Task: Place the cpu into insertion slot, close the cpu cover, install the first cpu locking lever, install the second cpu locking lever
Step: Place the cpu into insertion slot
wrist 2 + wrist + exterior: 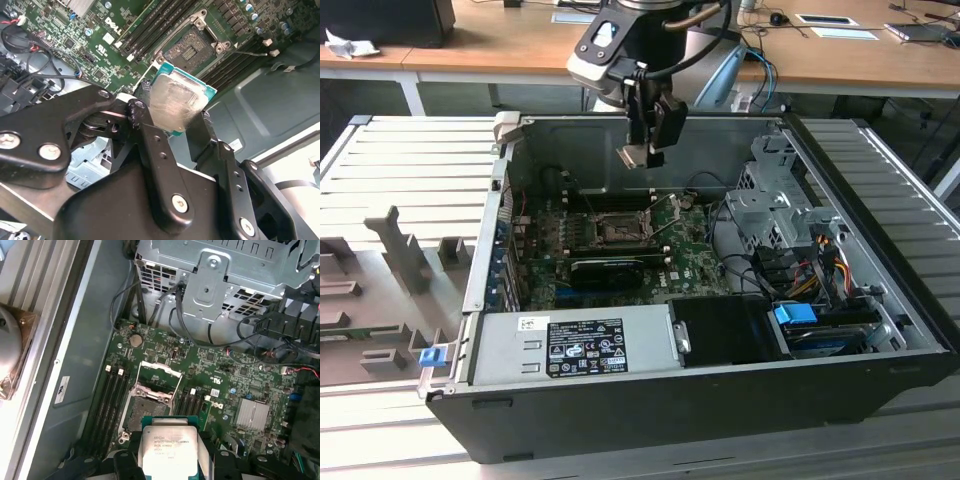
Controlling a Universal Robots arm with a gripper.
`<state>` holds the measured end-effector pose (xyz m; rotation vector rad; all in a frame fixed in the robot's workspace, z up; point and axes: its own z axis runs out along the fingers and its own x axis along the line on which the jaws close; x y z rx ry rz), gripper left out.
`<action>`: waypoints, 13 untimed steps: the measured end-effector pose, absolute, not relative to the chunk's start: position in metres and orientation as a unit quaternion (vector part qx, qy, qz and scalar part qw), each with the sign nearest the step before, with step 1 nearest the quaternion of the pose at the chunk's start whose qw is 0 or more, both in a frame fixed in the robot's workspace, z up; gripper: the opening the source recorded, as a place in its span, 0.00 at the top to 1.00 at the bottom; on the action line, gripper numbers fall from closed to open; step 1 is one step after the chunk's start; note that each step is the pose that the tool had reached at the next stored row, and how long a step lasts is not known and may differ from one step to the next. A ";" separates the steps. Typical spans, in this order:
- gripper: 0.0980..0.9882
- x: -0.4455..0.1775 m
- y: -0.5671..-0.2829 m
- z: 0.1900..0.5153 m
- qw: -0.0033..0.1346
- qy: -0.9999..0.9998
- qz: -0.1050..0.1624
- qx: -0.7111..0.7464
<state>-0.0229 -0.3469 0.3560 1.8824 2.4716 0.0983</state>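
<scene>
1. The small square silver-topped cpu (pixel 177 100) is clamped in the black gripper (pixel 172 116), in the air above the square dark insertion slot (pixel 145 412).
2. The thin silvery cpu cover (pixel 161 368) stands swung open; long black memory slots (pixel 112 400) flank the slot.
3. In the exterior view, a black rectangular card (pixel 610 270) lies at the slot's 6 o'clock and a grey drive cage (pixel 775 215) at 3 o'clock, inside the open black computer case (pixel 720 400).

Black tool (pixel 172 117) linkages, silver screws (pixel 50 151); silver-grey wrist housing (pixel 605 45).
</scene>
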 end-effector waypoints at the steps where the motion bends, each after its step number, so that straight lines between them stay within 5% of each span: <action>1: 0.52 -0.023 -0.347 0.356 0.017 0.793 0.032 0.608; 13: 0.52 -0.023 -0.347 0.352 0.018 0.761 0.031 0.648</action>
